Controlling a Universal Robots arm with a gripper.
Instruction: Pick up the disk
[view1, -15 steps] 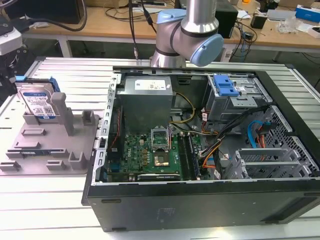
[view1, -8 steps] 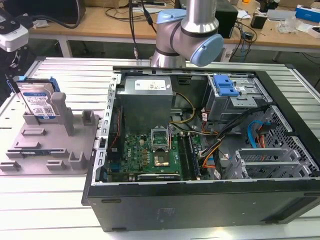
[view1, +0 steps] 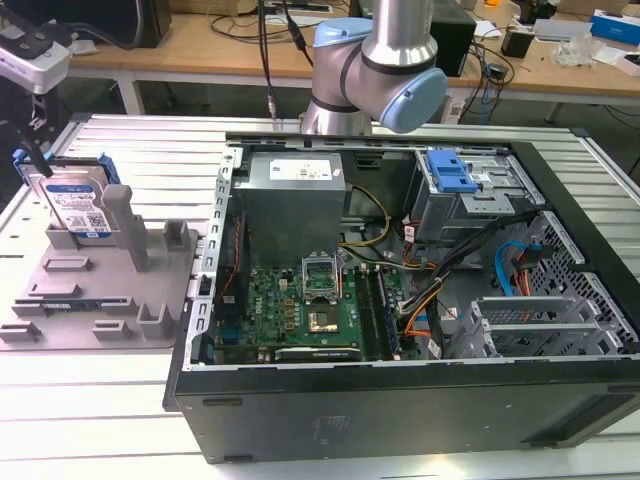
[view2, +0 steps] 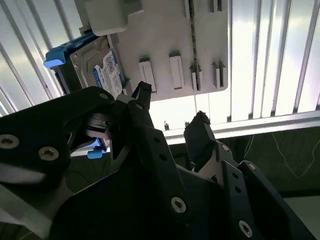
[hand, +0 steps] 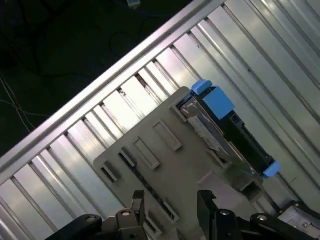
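Silver-bodied with blue side rails, the disk stands on edge in a slot of the grey holder, its white-and-blue label facing outward and a grey post just beside it. In the second wrist view the gripper hangs above the holder with its two black fingers spread apart and nothing between them. The disk sits off to one side of the gripper, beyond the outer face of one finger, near but not touching it. In the first wrist view the disk lies past the far edge of the holder from the fingertips, with the holder's low pegs and slots directly under the gripper. The holder rests on the ribbed metal desk, which runs on under and around the gripper. Well apart from the gripper, past the holder, an open black computer case lies on the same desk, and the robot arm rises behind it.
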